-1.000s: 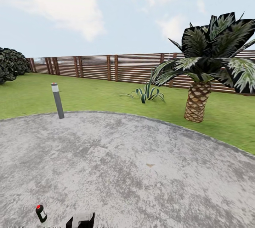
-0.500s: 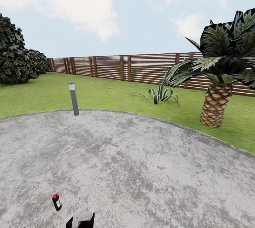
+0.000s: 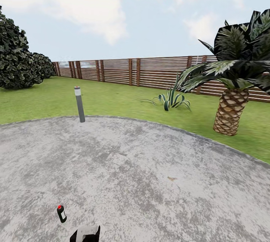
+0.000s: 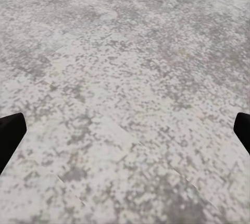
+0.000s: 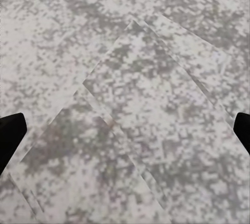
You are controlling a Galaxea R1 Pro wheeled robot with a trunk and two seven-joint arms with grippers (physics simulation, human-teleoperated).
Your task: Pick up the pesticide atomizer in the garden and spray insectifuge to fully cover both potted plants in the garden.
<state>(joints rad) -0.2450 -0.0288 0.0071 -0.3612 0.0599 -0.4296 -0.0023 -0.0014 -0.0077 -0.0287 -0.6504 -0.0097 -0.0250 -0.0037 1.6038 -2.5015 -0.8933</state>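
A wide round grey patio (image 3: 150,174) fills the foreground of the head view, ringed by green lawn (image 3: 112,99) and a brown slatted fence (image 3: 157,71). A palm (image 3: 230,84) stands on the right, a grey bollard (image 3: 79,104) at the patio's far edge. The pesticide atomizer (image 3: 61,214) stands upright on the paving, close in front of the robot and toward its left side, so the left arm looks nearer. In the wrist views, the left tool (image 4: 125,133) and right tool (image 5: 125,133) are both spread wide and grasp nothing, over bare paving.
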